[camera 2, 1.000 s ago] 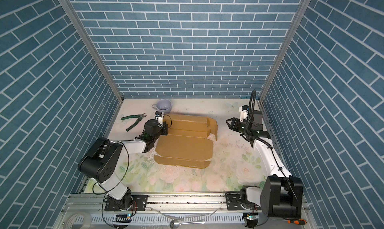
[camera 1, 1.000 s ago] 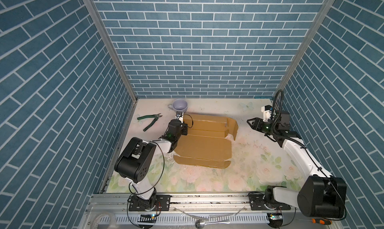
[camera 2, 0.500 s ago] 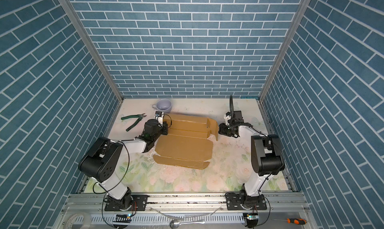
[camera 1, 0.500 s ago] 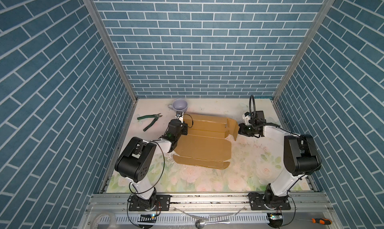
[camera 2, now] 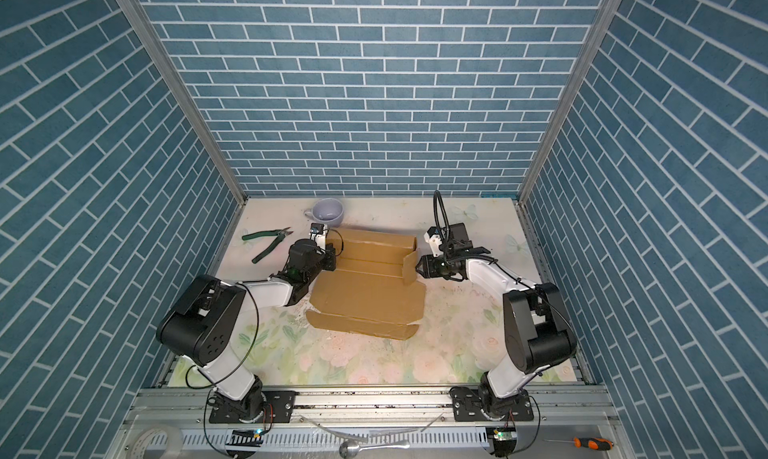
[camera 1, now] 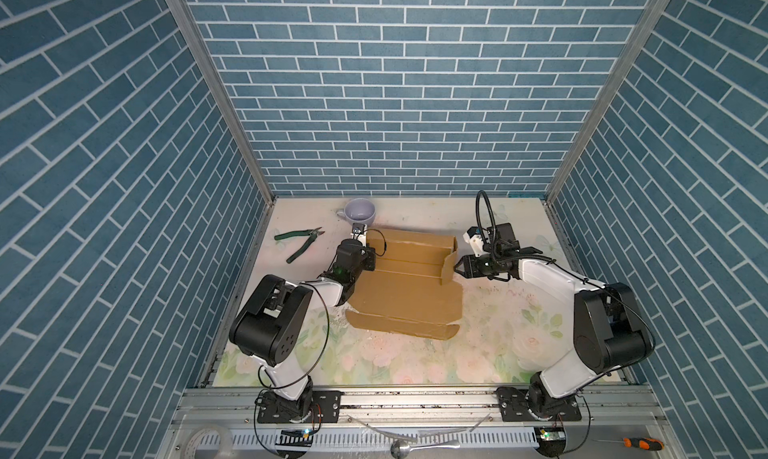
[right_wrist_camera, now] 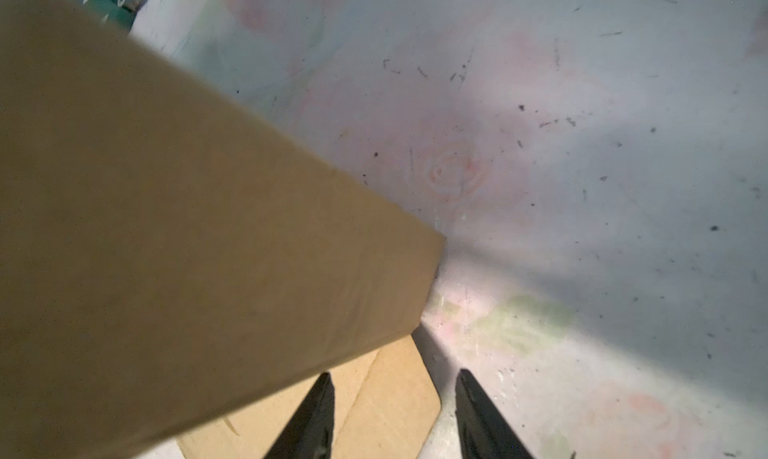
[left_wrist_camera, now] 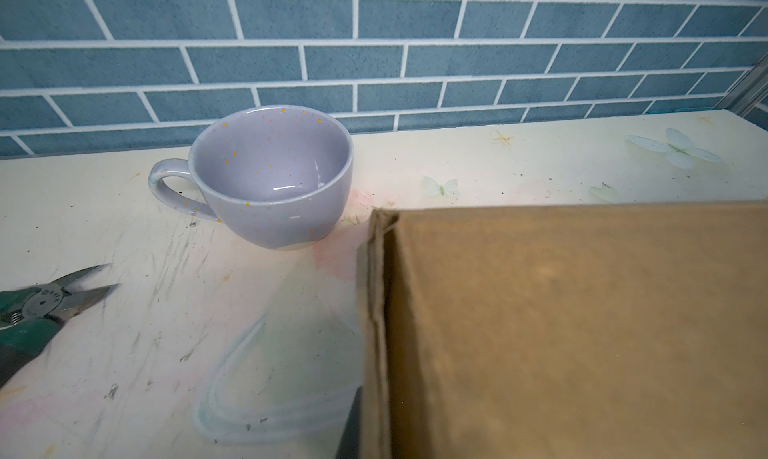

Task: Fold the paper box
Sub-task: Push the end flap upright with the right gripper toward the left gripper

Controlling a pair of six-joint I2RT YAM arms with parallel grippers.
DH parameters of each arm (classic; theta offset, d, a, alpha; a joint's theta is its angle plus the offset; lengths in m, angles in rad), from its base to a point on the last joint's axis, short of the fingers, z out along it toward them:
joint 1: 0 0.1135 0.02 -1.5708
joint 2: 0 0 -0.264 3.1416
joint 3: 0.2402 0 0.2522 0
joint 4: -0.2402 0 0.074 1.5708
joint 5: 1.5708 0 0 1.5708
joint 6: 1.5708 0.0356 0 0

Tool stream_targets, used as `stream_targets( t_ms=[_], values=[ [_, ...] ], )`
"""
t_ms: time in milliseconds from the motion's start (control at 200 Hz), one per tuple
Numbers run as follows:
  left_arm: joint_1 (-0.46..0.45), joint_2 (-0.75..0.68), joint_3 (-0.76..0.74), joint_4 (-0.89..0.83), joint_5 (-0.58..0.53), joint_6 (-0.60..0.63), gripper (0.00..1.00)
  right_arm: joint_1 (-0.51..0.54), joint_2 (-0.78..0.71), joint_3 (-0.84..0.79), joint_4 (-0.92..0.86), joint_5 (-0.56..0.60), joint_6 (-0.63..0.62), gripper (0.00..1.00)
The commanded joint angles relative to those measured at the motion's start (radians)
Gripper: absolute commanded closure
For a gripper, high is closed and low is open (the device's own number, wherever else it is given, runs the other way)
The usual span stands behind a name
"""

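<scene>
The paper box (camera 1: pixel 407 299) lies in the middle of the table (camera 1: pixel 478 353), partly folded: its large base panel is flat, the rear wall is raised, and a flap at each far corner stands upright, as both top views show (camera 2: pixel 370 299)

The left end effector (camera 1: pixel 365 255) sits at the box's left edge and is clenched on the upright left flap. In the left wrist view 1 dark finger (left_wrist_camera: pixel 349 428) presses against the outer face of that cardboard edge, and the other finger is hidden behind it

The right end effector (camera 1: pixel 457 265) is released, its tips just beside the raised right flap. In the right wrist view the 2 fingers (right_wrist_camera: pixel 316 423) stand apart over a flat corner tab, gripping nothing

A lilac cup (camera 1: pixel 360 210) stands near the back wall, just beyond the box's far left corner, and green pliers (camera 1: pixel 300 243) lie to its left
</scene>
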Motion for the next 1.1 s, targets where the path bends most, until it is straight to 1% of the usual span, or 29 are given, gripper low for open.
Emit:
stream_targets(
  t_ms=[0, 130, 230, 335, 440, 565, 705, 780, 930, 1095],
  values=[
    [0.002, 0.001, -0.006, -0.073, 0.007, -0.008, 1.00, 0.022, -0.005, 0.038, -0.058, 0.058, -0.086, 0.51],
    [0.002, 0.004, -0.009, -0.069, 0.008, -0.018, 1.00, 0.050, -0.013, 0.032, -0.046, 0.093, -0.102, 0.49],
    [0.002, 0.004, -0.011, -0.069, 0.010, -0.019, 1.00, 0.059, -0.017, 0.014, 0.017, 0.127, -0.084, 0.47],
    [0.002, 0.012, -0.008, -0.066, 0.016, -0.021, 1.00, 0.064, -0.023, -0.027, 0.162, 0.150, -0.052, 0.46],
    [0.002, 0.019, -0.002, -0.073, 0.027, -0.022, 1.00, 0.069, -0.031, -0.082, 0.326, 0.140, -0.032, 0.45],
    [0.002, 0.025, 0.013, -0.089, 0.054, -0.017, 1.00, 0.082, -0.035, -0.155, 0.499, 0.138, -0.044, 0.44],
    [0.002, 0.034, 0.029, -0.113, 0.082, -0.013, 1.00, 0.083, -0.019, -0.200, 0.632, 0.192, -0.074, 0.44],
    [0.006, 0.045, 0.050, -0.142, 0.111, -0.004, 1.00, 0.084, -0.006, -0.221, 0.707, 0.195, -0.093, 0.44],
    [0.010, 0.062, 0.089, -0.188, 0.150, 0.003, 1.00, 0.083, 0.037, -0.228, 0.791, 0.196, -0.108, 0.47],
    [0.009, 0.072, 0.107, -0.217, 0.165, 0.002, 1.00, 0.085, 0.083, -0.241, 0.873, 0.248, -0.101, 0.56]
  ],
)
